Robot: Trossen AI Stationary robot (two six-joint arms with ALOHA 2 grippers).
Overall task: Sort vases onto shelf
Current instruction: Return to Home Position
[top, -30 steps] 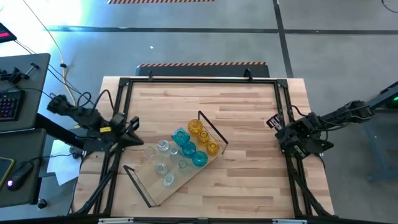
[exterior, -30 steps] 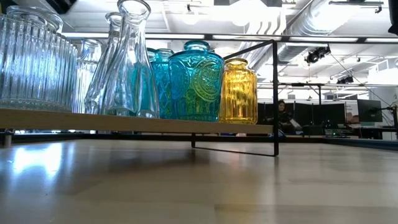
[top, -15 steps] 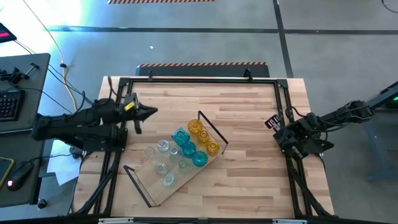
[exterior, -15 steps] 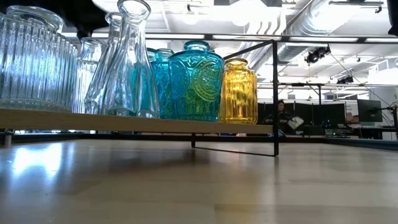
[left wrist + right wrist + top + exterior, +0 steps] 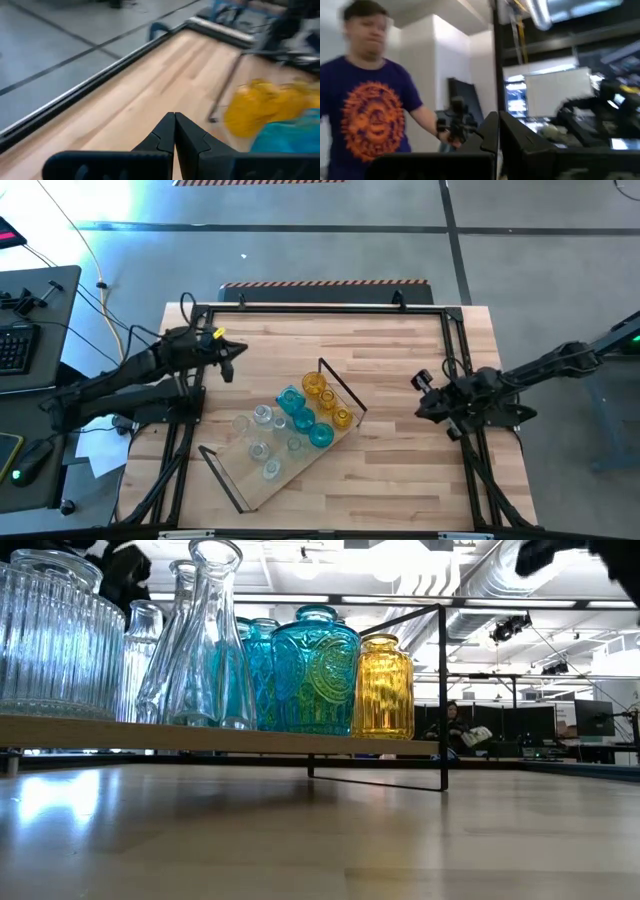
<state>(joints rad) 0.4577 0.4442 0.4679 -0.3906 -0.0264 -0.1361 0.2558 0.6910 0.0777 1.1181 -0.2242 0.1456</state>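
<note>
A wooden table (image 5: 400, 350) seen from above, with a robot arm at each side. The shelf (image 5: 243, 477) lies slantwise on the table, left of its middle. Every vase in view stands on it, grouped by colour: clear vases (image 5: 262, 432) toward the near end, teal vases (image 5: 300, 416) in the middle, and amber vases (image 5: 322, 394) at the far end beside the black wire frame.

From table height, the clear vases (image 5: 200, 640), a teal vase (image 5: 315, 670) and an amber vase (image 5: 385, 685) stand upright in a row on the board.

The left hand (image 5: 232, 356) hangs over the table's far left part, near the shelf's amber end but apart from it. Its wrist camera shows its fingers (image 5: 165, 132) clenched together on nothing. The right hand (image 5: 420, 392) is over the table's right edge, well apart from the shelf, its fingers (image 5: 490, 131) likewise pressed together and empty.

The sorting looks finished, and the step in hand appears to be bringing both arms in over the table. That calls for the left hand to come in without sweeping across the amber vases.

No writing can be read anywhere. The teal vase carries a round embossed emblem, too faint to make out. A person (image 5: 372, 112) beyond the table wears a purple shirt with an orange sun-like print, without legible words.
</note>
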